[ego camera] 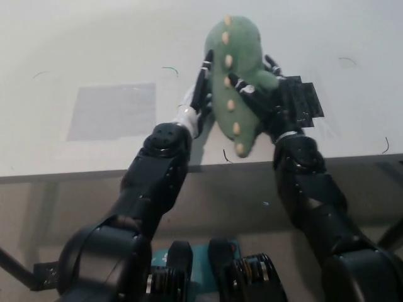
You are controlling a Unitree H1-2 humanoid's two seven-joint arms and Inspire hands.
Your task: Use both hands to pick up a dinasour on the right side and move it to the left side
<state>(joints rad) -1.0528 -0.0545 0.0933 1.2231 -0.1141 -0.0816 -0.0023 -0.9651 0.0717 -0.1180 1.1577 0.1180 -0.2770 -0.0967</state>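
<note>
- Above the white counter, toward its middle, the green plush dinosaur is held between both hands, spikes facing the camera.
- Left hand presses flat against the toy's left flank, fingers straight.
- Right hand wraps its fingers across the toy's right side.
- A grey square patch lies on the counter, left of the toy.
- A black flat piece lies just behind the right hand.

A white table bears a grey square patch at left; a black square lies at right.
</note>
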